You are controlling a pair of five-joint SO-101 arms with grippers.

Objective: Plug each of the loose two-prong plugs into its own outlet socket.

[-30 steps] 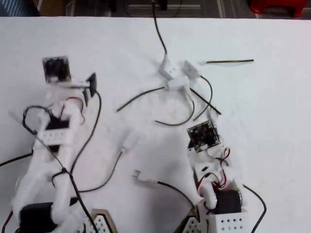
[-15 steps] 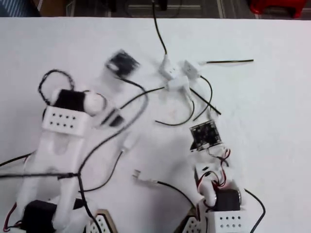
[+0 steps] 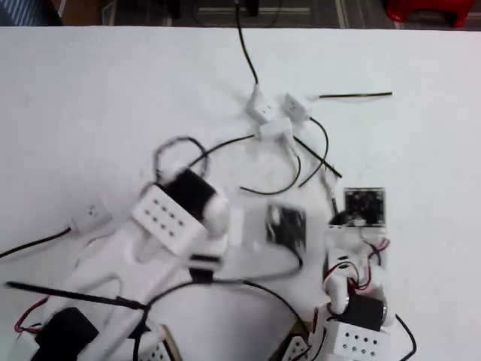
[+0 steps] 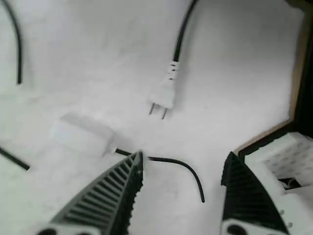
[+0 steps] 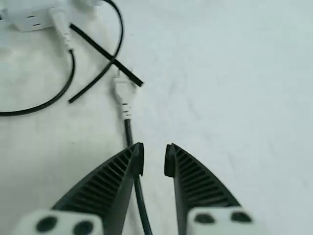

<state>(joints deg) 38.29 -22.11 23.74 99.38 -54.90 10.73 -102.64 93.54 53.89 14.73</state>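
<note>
White plug (image 4: 162,97) on black cord (image 4: 183,29); ribbed black left hand (image 4: 183,160).

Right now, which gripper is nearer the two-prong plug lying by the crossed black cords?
Right. The two-prong plug lies just ahead of the right gripper, its cord running back beneath it. The left gripper is farther off, over a different plug.

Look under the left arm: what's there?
A two-prong plug, a white block and a black cable on the table. From above, the arm hides them.

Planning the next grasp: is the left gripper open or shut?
Open: the left gripper shows its jaws wide apart, holding nothing.
</note>
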